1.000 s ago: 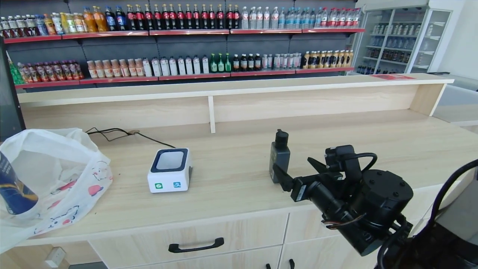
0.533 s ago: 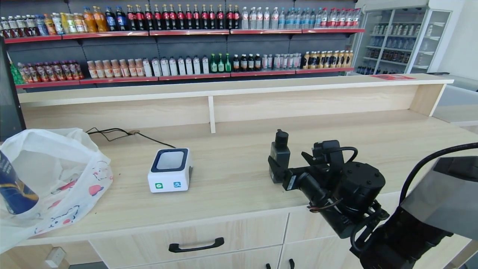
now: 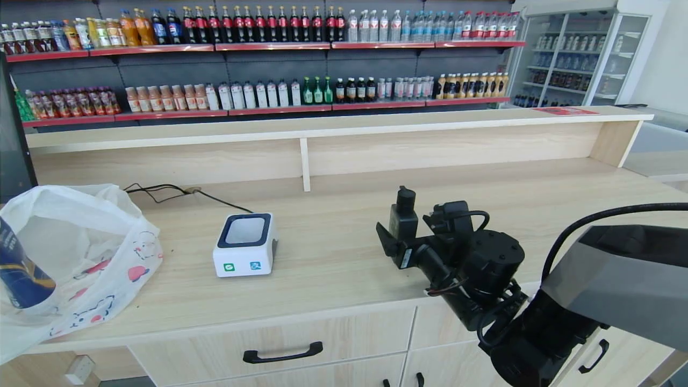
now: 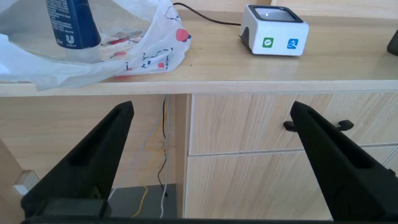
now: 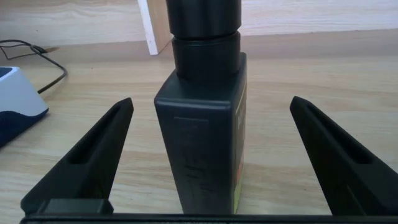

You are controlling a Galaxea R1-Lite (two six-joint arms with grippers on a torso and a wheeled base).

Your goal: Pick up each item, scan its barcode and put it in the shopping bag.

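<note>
Head view first: a blue container stands inside the white shopping bag at the left end of the worktop, so one item looks dealt with. The dark bottle is upright on the worktop, well right of the white scanner and far from the bag. Its pick-up, scan and bagging are all left to do. No other loose item can be seen on the worktop, so this may be the last one.

The right arm comes in from the lower right, low over the worktop's front edge, with the wrist roughly level and pointed at the bottle. The right tool is spread wide with one finger on each side of the bottle's lower body. In the right wrist view there is clear wood between each finger and the bottle, so nothing is pinched yet. The grasp looks lined up and only the closing is missing.

The left tool is also spread and holds nothing. It is held level in front of the worktop edge, just above the top's height, facing the drawer fronts — the bag and scanner are beyond it.
</note>
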